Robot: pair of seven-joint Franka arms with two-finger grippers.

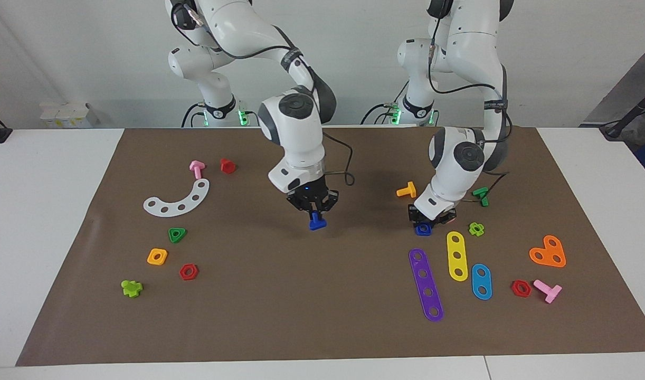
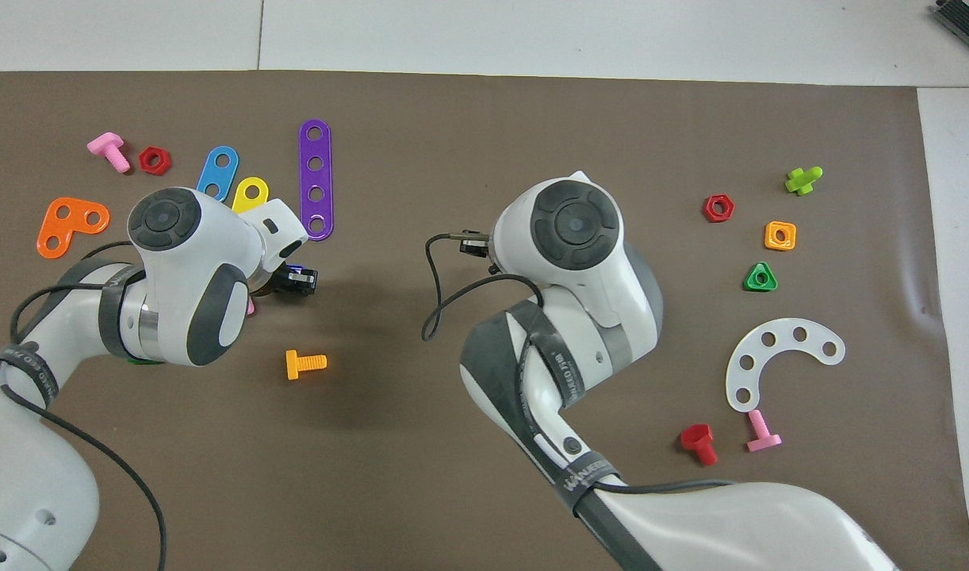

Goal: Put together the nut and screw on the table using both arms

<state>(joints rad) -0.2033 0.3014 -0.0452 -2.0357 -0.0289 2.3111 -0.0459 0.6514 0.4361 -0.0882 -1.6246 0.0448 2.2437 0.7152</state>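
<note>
My right gripper hangs over the middle of the brown mat, shut on the dark-blue screw, which points down well above the mat. In the overhead view the right arm's own wrist hides that gripper and the screw. My left gripper is down at the mat, right at the dark-blue square nut, which lies beside the top end of the purple strip. In the overhead view the left gripper shows beside its wrist, with a sliver of the nut.
An orange screw, yellow strip, light-blue strip, green parts and an orange plate lie around the left gripper. Toward the right arm's end lie a white arc, green triangular nut, orange nut and red nut.
</note>
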